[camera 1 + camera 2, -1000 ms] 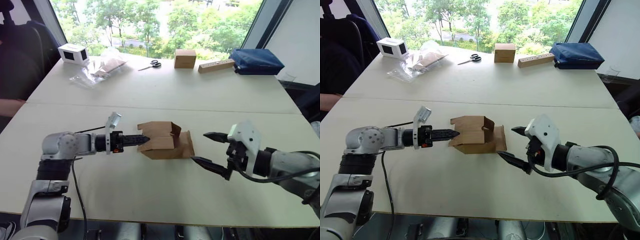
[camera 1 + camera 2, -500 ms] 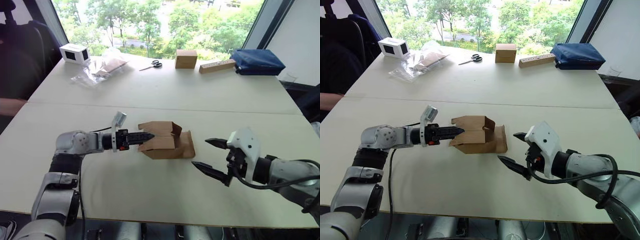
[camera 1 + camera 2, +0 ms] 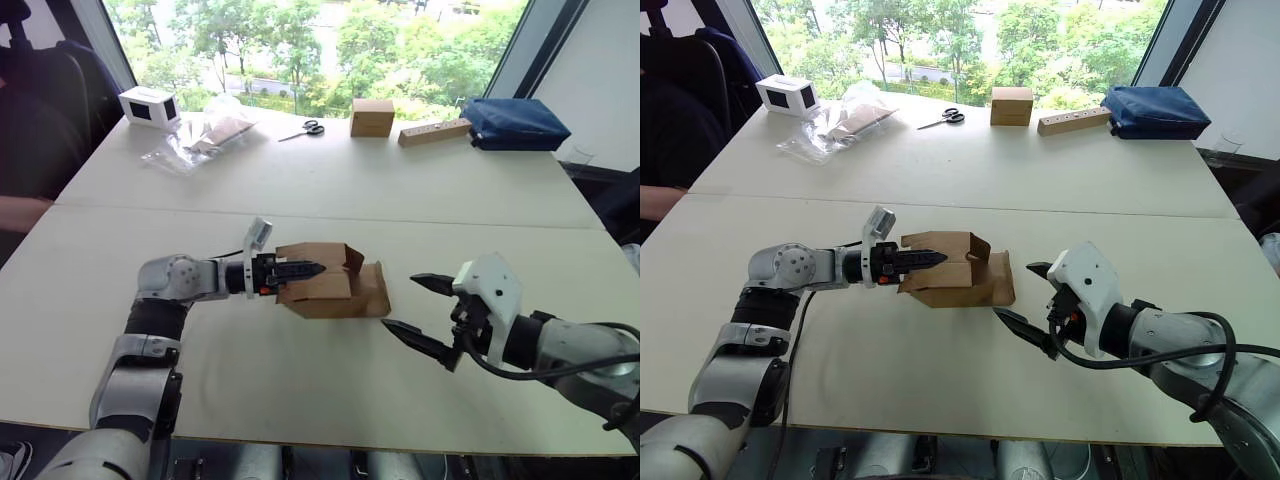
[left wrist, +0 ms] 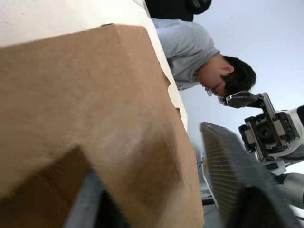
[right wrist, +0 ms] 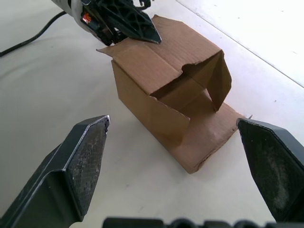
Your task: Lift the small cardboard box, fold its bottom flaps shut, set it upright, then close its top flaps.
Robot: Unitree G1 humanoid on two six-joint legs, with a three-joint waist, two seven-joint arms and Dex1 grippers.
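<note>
We see the small cardboard box lying on its side near the middle of the near table, with its long axis running left to right, from one arm to the other. Its open end faces our right gripper, and one flap lies flat on the table on that side.

Our left gripper is at the other end of the box, touching its upper left edge. Its fingers look together in the head views, and the wrist view does not let us confirm a hold, so we cannot tell.

Our right gripper is near the open end but apart from it, with its fingers wide apart. We judge the left arm is nearer, so it must steady the box before lifting.
</note>
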